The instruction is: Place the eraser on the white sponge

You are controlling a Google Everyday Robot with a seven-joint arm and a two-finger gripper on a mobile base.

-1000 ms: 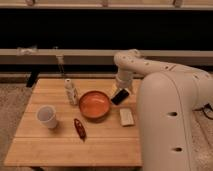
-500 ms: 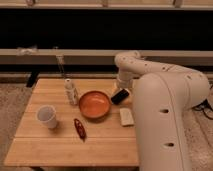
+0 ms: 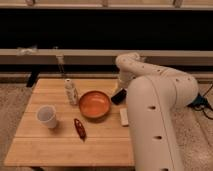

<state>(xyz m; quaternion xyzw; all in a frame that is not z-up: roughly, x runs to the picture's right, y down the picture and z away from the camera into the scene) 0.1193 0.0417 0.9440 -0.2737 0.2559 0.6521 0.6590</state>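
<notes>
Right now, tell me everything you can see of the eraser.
The eraser is a small black rectangular block, lying aslant on the wooden table, close beside the orange bowl on its picture-right side. The hand is directly above it; whether they touch cannot be told. The white sponge lies apart, nearer the camera.

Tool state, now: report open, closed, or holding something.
Tool: open, right at the eraser beside the orange bowl; no grip visible.

We saw a pale gripper (image 3: 120, 89) just above a black eraser (image 3: 118, 96), an off-white sponge (image 3: 124, 116), an orange bowl (image 3: 95, 104), a white cup (image 3: 46, 116), a light wooden table (image 3: 55, 150).
</notes>
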